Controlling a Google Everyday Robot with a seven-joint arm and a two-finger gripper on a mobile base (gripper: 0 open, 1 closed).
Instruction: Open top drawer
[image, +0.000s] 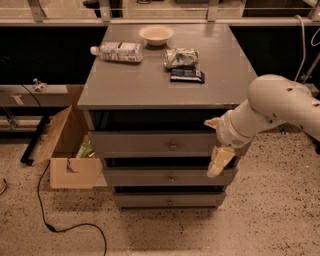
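The top drawer (135, 143) is the uppermost of three grey drawers under the grey table top, with a small round metal knob (173, 147) at its centre. Its front sits in line with the cabinet. My gripper (215, 142) hangs from the white arm that enters from the right. It is in front of the drawer's right end, to the right of the knob and apart from it. Its two cream fingers are spread, one (212, 122) at the drawer's top edge and one (219, 161) below its bottom edge. It holds nothing.
On the table top (125, 85) lie a plastic bottle (117, 51), a bowl (156, 34), a green snack bag (181, 57) and a dark packet (187, 75). An open cardboard box (67, 150) stands at the cabinet's left. A black cable (55, 227) runs over the floor.
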